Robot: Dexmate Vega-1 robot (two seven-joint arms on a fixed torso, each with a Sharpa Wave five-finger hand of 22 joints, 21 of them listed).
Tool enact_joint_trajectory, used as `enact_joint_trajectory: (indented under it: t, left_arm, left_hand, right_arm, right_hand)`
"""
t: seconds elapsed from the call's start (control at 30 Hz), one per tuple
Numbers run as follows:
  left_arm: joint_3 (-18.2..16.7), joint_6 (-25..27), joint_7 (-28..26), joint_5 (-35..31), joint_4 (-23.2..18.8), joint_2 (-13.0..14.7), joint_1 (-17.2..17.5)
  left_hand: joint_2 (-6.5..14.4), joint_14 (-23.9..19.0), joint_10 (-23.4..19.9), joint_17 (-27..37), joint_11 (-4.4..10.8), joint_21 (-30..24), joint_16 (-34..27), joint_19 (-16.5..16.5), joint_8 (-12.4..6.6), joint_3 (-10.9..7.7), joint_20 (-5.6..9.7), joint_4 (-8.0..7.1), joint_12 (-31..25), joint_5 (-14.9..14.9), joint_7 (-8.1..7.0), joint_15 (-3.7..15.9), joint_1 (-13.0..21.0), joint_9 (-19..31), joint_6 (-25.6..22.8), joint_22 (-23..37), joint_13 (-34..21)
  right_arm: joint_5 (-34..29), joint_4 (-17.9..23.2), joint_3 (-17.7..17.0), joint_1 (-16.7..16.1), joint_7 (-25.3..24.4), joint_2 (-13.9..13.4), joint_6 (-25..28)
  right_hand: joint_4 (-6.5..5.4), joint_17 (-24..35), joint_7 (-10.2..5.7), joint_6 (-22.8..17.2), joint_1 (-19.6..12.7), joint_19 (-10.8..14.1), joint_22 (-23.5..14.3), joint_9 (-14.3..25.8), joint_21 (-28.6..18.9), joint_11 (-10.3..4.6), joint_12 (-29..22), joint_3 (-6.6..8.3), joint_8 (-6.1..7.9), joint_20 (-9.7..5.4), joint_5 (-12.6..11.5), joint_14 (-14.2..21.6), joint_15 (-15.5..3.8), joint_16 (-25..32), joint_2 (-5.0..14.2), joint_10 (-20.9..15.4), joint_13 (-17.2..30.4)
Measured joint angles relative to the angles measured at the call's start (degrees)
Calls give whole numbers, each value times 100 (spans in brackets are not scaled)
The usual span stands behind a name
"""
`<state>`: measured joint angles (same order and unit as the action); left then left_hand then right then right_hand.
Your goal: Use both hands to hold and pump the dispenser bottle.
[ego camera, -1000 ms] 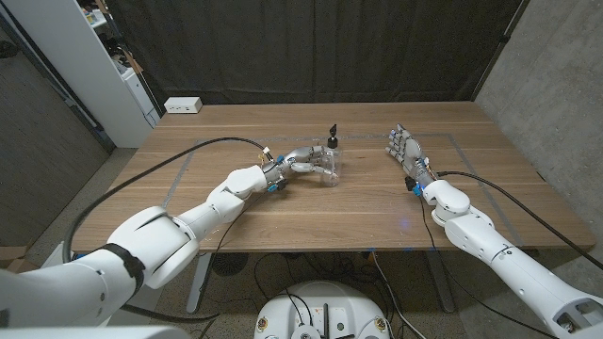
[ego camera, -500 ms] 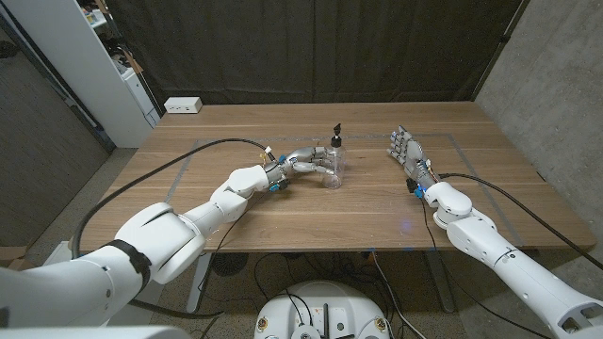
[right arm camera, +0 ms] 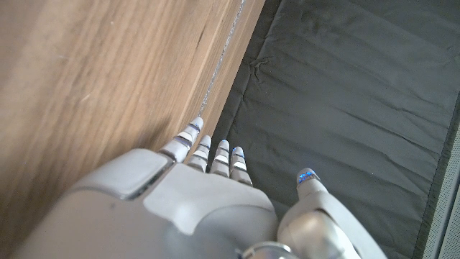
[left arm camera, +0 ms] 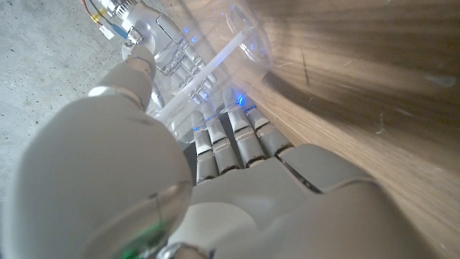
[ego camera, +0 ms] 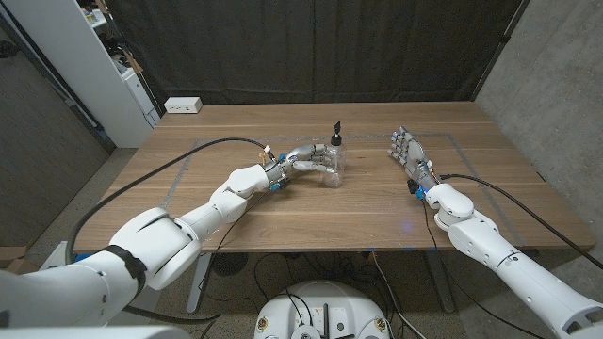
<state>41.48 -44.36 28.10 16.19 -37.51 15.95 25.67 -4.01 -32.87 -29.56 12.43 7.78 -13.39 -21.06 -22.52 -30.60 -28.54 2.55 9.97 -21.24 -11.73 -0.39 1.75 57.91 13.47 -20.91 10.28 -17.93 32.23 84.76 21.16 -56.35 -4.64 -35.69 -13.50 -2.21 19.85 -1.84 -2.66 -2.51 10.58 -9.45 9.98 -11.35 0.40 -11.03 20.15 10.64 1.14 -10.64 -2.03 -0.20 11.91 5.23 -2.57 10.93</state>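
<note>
Left robot hand (ego camera: 306, 162): wrapped around the lower body of the dispenser bottle, gripping it; in the left wrist view the fingers (left arm camera: 228, 137) curl against the clear plastic, with the thumb on the other side.
Right robot hand (ego camera: 405, 149): holds nothing, fingers apart and reaching away from the robot, palm upright as far as the head view shows; well apart from the bottle, to its right.
Right wrist view: fingertips (right arm camera: 215, 152) point past the far edge of the worktop toward the dark curtain.
Dispenser bottle (ego camera: 334, 160): clear body with a black pump head on top, upright on the worktop near the middle, between the two hands and closer to the left one; its dip tube and round base show through the plastic in the left wrist view (left arm camera: 215, 61).
Worktop (ego camera: 377, 212): wooden, with faint tape lines marking a rectangle.
Cables: a black one trails back along each arm across the wood.
White box (ego camera: 183, 105): small, at the far left corner of the worktop.
Curtain (ego camera: 311, 47): dark, hanging behind the worktop.
</note>
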Motion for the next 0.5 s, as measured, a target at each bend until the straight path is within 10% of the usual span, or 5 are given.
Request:
enact_joint_trajectory:
  t: [0.5]
  left_arm:
    - [-75,423,-635,-298,-1173,489,369]
  left_hand:
    - [24,-1,-63,43,1,0,-115,1,-99,125,0,-16,-4,-2,-2,0,-24,52,-40,-1,-136]
  right_arm:
    - [-443,856,-72,-241,-314,-535,451]
  right_hand:
    - [0,-21,0,0,0,0,0,0,0,0,0,0,0,0,0,0,0,0,0,0,0]
